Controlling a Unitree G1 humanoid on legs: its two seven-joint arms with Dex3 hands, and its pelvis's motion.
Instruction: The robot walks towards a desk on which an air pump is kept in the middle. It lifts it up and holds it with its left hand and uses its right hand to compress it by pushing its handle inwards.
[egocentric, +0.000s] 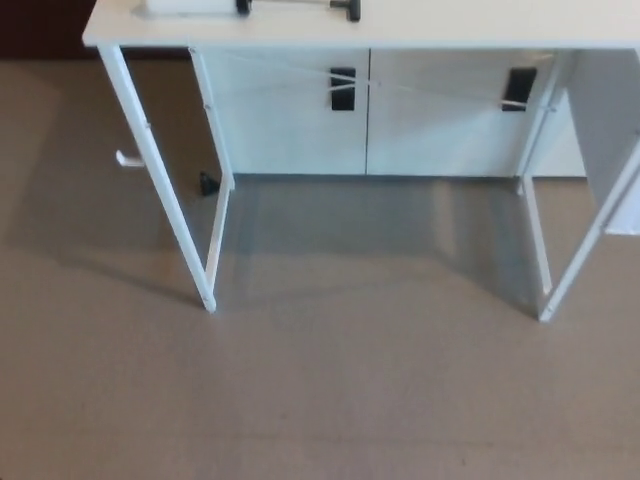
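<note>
Desk (480, 35) ahead, what may be the air pump (296, 6) barely visible; neither hand shows; walking on risks clipping the desk legs.

The counter (400, 35) is cut off by the top and right edges, so only its front strip shows. The pump (295, 6) on it is mostly out of frame, just a thin rod with two dark bits and part of its white barrel poking in. Right leg (590, 245) runs off the edge.
</note>
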